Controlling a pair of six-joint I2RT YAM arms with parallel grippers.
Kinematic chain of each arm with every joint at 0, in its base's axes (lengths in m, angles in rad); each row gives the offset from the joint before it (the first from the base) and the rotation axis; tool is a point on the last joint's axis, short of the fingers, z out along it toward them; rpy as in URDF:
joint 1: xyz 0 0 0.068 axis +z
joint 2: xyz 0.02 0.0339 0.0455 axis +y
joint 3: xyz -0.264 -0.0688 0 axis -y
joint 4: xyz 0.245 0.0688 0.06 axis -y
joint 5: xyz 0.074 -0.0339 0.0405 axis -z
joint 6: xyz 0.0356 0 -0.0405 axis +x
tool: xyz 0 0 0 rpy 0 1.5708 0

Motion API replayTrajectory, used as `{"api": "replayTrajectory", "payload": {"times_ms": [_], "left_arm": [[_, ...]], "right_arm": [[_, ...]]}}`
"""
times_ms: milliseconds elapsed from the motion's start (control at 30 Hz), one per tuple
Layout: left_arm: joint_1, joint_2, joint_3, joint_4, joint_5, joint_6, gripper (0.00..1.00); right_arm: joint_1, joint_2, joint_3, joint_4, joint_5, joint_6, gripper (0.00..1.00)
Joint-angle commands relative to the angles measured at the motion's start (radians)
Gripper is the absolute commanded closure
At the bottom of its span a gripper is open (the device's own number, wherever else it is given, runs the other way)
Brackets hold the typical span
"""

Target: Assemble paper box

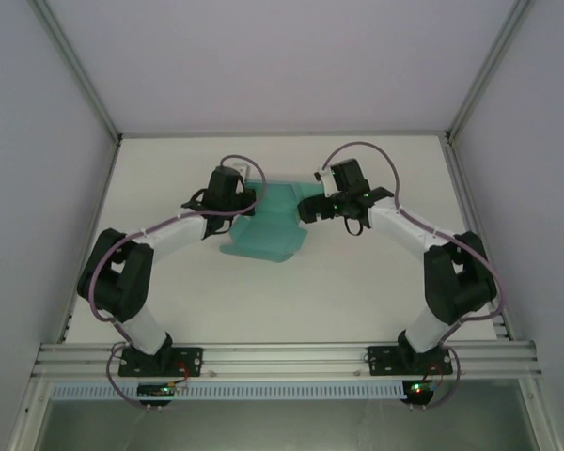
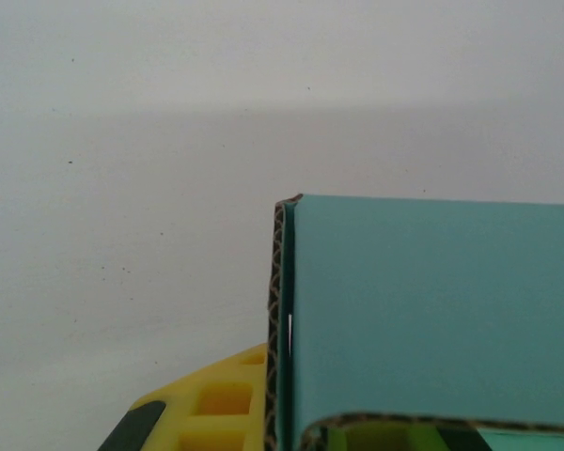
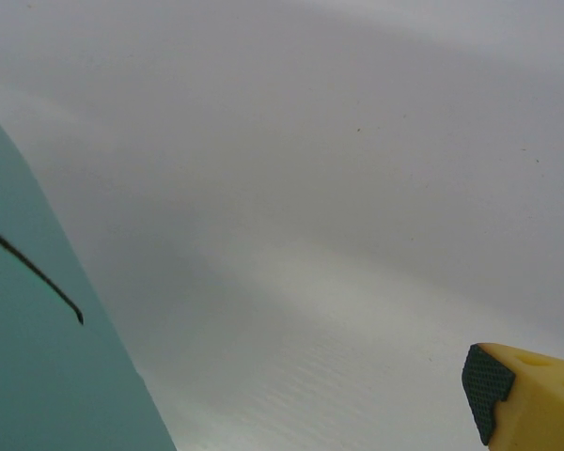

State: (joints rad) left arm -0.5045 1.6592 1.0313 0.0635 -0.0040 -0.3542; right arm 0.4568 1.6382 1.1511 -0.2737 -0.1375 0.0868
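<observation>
The teal paper box (image 1: 268, 230) lies partly folded at mid-table between both arms. My left gripper (image 1: 248, 203) is at its left far edge, shut on an upright wall of the card. In the left wrist view that wall (image 2: 432, 301) shows its corrugated edge, with one yellow finger (image 2: 211, 409) outside it and the other finger (image 2: 385, 440) visible through a cutout. My right gripper (image 1: 307, 209) stands open at the box's right far side. Its one visible finger (image 3: 522, 404) is clear of the teal card (image 3: 38, 376), with bare table between them.
The white table (image 1: 357, 291) is walled by pale panels with metal posts at the back corners. An aluminium rail (image 1: 282, 357) carries both arm bases at the near edge. Mauve cables loop over each wrist.
</observation>
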Motion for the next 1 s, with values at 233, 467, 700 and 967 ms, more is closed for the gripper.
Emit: {"api": "replayTrajectory", "payload": {"times_ms": [233, 467, 700, 967], "left_arm": [[-0.014, 0.025, 0.018, 0.014, 0.013, -0.035, 0.99], [-0.002, 0.022, 0.010, -0.006, -0.024, -0.044, 0.99], [0.011, -0.005, -0.013, -0.002, -0.022, -0.016, 0.99], [0.014, -0.032, -0.024, 0.019, 0.022, 0.005, 0.99]], "right_arm": [[0.095, 0.073, 0.081, 0.041, 0.324, 0.082, 0.01], [0.082, -0.128, -0.044, 0.022, 0.239, 0.084, 0.01], [-0.059, -0.431, -0.254, 0.093, 0.023, 0.105, 0.01], [-0.261, -0.332, -0.218, 0.102, -0.329, 0.130, 0.14]]}}
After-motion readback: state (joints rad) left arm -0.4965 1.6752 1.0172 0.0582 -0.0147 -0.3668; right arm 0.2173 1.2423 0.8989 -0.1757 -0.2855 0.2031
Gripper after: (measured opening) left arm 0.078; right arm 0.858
